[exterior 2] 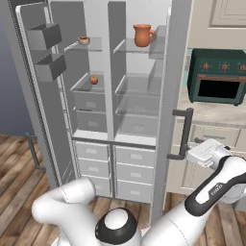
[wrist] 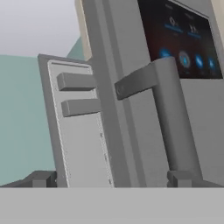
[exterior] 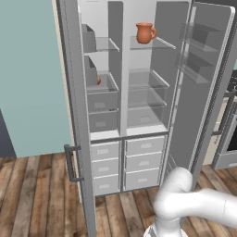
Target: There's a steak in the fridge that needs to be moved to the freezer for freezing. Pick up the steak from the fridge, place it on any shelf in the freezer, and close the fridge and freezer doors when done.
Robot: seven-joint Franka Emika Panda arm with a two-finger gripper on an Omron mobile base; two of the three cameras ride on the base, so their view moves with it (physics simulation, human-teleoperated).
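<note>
Wood-floored kitchen, both doors open. The tool (wrist: 111,178), tips apart and empty, faces the fridge door (wrist: 192,109) handle (wrist: 173,118). The steak's place I cannot tell; closing apparently remains.

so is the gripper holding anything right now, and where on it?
Nothing held. The gripper is open, its fingertips bare, facing the fridge door's bar handle without touching it.
</note>
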